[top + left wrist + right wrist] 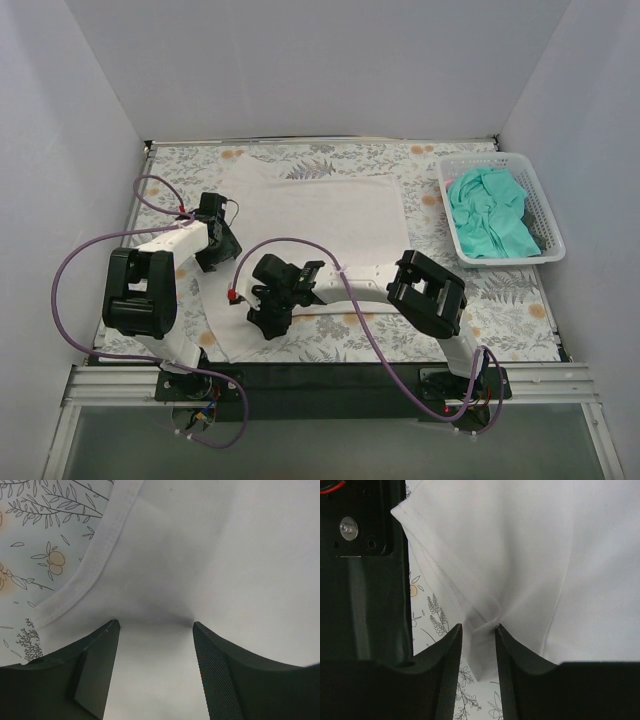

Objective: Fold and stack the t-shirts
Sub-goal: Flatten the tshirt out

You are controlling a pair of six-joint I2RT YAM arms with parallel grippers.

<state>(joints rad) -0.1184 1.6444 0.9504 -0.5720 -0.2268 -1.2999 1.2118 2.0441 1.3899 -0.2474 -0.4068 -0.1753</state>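
Right gripper (478, 627): jaws partly open, not gripping, over a small fold near the hemmed edge of the white t-shirt (320, 215). Left gripper (155, 622): jaws well apart, tips pressed onto the same shirt, nothing clamped. That shirt lies spread on the flowered table (500, 300). In the basket (548, 222), far right: teal t-shirt (490, 212), crumpled

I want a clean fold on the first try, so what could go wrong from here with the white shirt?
The right gripper has only a small, ungripped pucker at the hemmed edge between its parted fingers, so the white t-shirt may slip out or lift as one layer. The left gripper stands open over the cloth; an uneven lift could skew the fold. The purple cable arcing over the shirt might drag it.
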